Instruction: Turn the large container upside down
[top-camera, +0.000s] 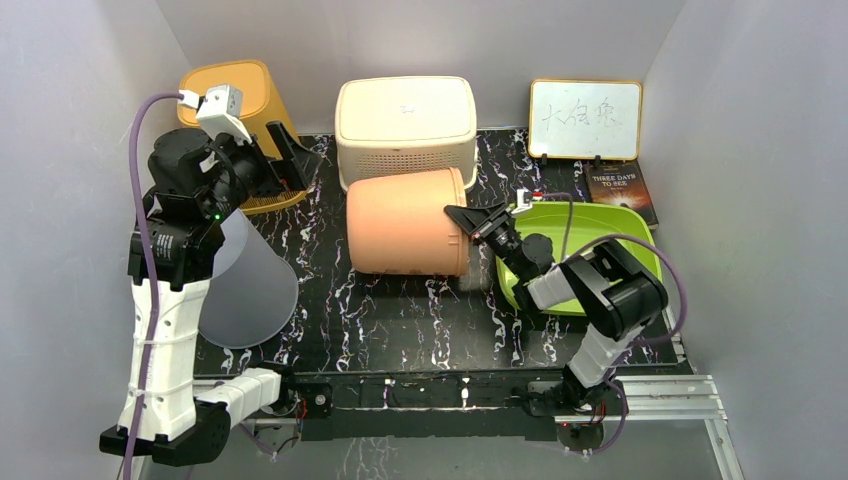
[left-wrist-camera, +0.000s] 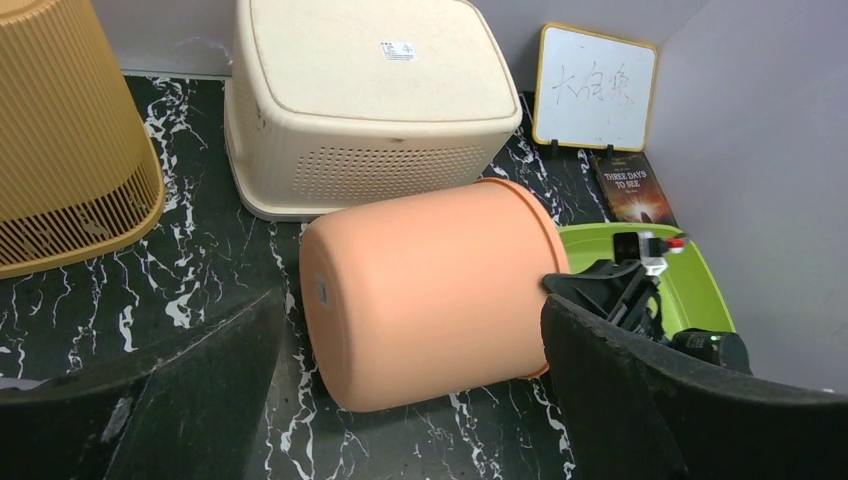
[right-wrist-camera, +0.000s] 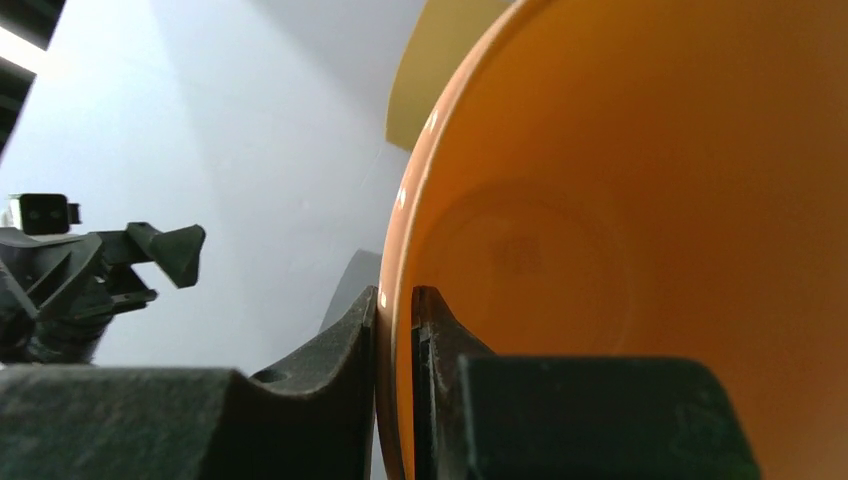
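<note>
"Where's the big pot in all this?"

"The peach container (top-camera: 405, 222) lies on its side in the middle of the black table (top-camera: 400, 320), just in front of the overturned cream basket (top-camera: 405, 118). Its base faces left and its mouth faces right. I'd call that halfway, neither upright nor upside down."

"What keeps it tipped like that?"

"The right gripper (top-camera: 468, 222) has it by the rim. The jaws are almost closed on the thin lip, one finger inside the wall and one outside. That looks like a sensible hold for levering the mouth over and down. The arm reaches in across the green tray (top-camera: 640, 225) to get there."

"And the other arm?"

"The left gripper (top-camera: 290, 165) hangs above the far left of the table, near the yellow basket (top-camera: 240, 85), well apart from the pot. Its jaws are spread wide with nothing between them. It may be waiting to steady the base, but that's my guess."
</note>
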